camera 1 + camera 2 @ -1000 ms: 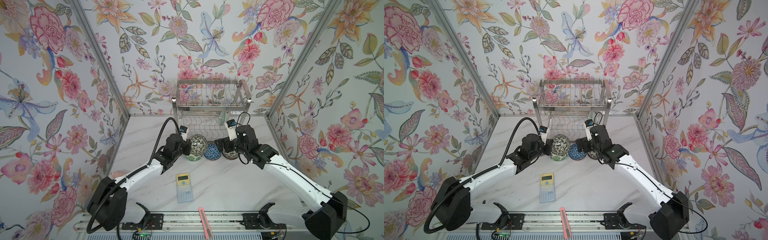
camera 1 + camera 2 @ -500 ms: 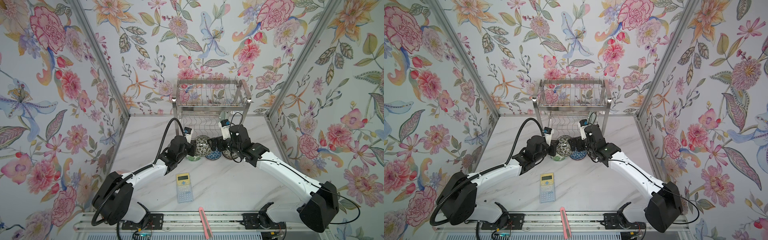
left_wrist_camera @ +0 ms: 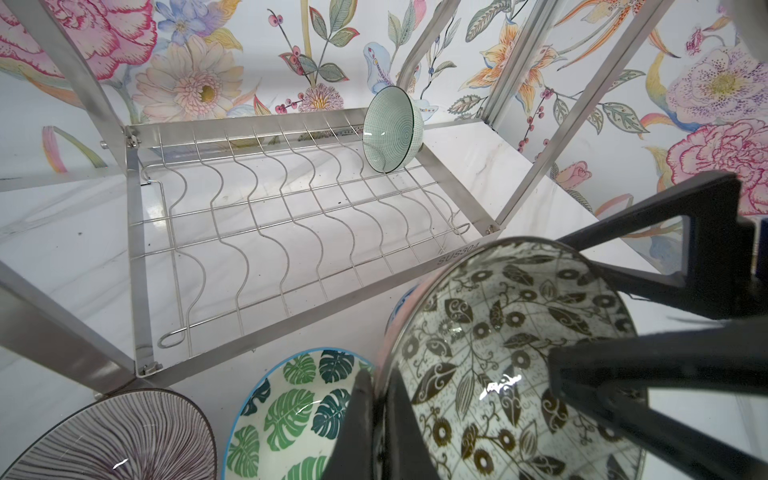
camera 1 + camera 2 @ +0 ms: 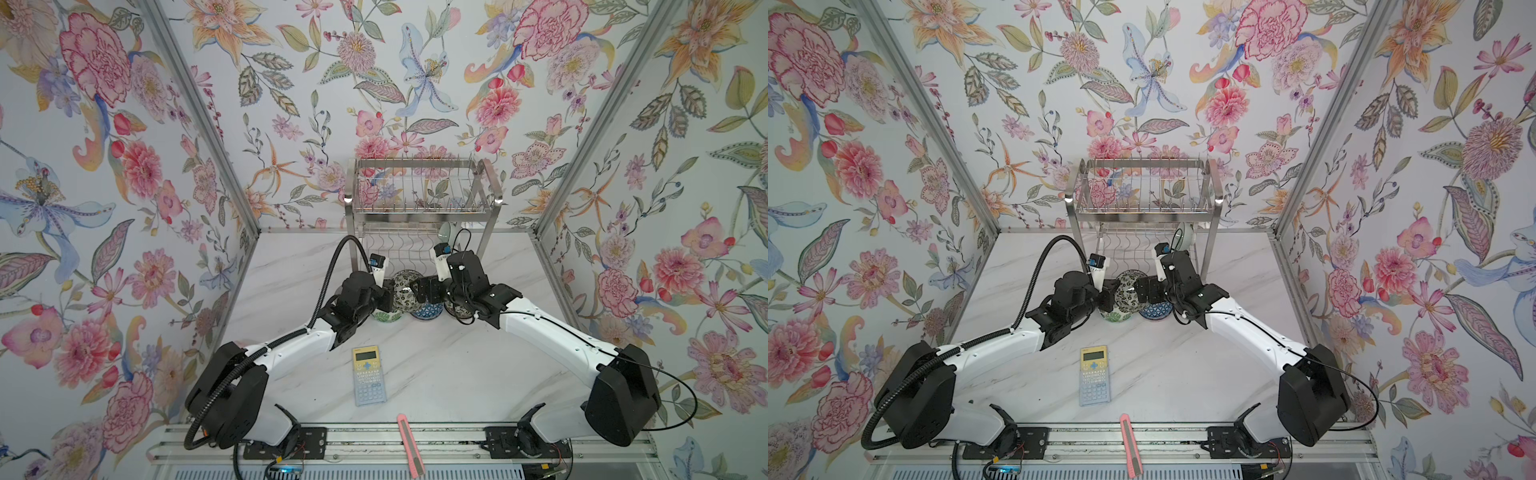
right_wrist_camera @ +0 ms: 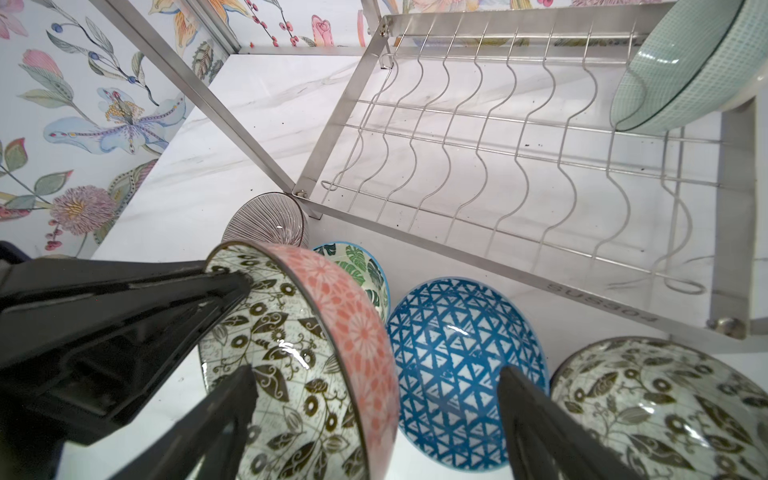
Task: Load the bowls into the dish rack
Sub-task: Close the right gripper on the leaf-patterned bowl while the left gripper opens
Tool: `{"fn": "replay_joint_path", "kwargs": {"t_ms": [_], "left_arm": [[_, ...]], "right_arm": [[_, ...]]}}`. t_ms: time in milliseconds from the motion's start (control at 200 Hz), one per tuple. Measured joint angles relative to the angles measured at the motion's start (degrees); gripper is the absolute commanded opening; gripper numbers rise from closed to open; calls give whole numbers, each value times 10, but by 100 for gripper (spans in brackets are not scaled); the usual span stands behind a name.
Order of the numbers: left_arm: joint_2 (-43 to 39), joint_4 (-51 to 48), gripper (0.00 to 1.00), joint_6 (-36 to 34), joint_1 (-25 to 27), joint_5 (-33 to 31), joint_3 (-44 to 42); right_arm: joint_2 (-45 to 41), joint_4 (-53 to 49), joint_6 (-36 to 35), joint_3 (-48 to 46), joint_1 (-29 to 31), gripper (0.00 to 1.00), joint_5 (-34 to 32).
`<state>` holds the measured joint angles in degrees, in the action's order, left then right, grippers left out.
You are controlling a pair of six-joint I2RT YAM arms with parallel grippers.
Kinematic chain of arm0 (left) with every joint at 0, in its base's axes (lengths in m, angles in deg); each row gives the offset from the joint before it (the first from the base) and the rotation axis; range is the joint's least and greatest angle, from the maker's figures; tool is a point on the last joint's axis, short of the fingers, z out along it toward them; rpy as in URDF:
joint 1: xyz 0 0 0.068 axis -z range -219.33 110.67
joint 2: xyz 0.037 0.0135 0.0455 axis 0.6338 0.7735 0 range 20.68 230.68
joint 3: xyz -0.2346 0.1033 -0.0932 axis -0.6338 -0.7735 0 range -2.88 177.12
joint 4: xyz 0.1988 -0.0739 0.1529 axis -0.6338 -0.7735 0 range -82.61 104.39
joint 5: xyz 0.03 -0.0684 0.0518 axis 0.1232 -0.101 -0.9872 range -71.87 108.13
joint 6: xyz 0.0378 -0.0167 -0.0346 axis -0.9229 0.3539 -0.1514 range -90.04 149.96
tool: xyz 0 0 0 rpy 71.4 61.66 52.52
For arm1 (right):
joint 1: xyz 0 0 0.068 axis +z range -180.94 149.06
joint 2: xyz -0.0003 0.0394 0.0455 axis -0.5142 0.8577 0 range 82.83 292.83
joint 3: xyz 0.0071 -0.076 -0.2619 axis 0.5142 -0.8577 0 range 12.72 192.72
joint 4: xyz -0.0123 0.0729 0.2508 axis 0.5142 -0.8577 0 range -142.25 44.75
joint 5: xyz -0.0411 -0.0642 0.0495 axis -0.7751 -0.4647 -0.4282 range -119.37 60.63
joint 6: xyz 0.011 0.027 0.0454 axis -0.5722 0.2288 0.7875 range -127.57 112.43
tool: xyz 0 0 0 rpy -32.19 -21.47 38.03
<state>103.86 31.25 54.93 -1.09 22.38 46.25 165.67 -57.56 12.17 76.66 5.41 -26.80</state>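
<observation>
My left gripper (image 3: 376,382) is shut on the rim of a black-white floral bowl (image 3: 498,345) with a pink outside. It holds the bowl (image 4: 405,286) tilted above the table, in front of the dish rack (image 4: 419,208). My right gripper (image 5: 376,374) is open and straddles the opposite rim: one finger inside, the other over the blue triangle bowl (image 5: 457,365). A pale celadon bowl (image 3: 390,129) stands on edge in the rack's lower tier. On the table lie a green leaf bowl (image 3: 291,411), a dark striped bowl (image 3: 116,436) and a second floral bowl (image 5: 665,407).
A yellow and blue calculator (image 4: 368,376) lies mid-table, with a pink box cutter (image 4: 409,442) on the front rail. The rack's steel legs (image 3: 62,316) stand close beside the bowls. Flowered walls close in both sides and the back.
My right gripper has moved left from above the table bowls to the held bowl and now straddles its rim, jaws slightly narrower. The left gripper has shifted the bowl a little to the right.
</observation>
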Motion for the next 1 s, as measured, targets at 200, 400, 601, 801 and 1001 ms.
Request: {"fn": "replay_joint_path", "kwargs": {"t_ms": [200, 400, 601, 801, 1001], "left_arm": [[0, 0, 0, 0, 0, -2, 0], [0, 9, 0, 3, 0, -2, 0], [3, 16, 0, 8, 1, 1, 0], [6, 13, 47, -4, 8, -9, 5], [-26, -66, 99, -37, 6, -38, 31]], "right_arm": [[11, 2, 17, 0, 0, 70, -2], [32, 2, 27, 0, 0, 42, -6], [35, 4, 35, 1, 5, 3, -19], [45, -10, 30, 1, 4, 0, -41], [45, -42, -3, 10, 3, 0, -75]]}}
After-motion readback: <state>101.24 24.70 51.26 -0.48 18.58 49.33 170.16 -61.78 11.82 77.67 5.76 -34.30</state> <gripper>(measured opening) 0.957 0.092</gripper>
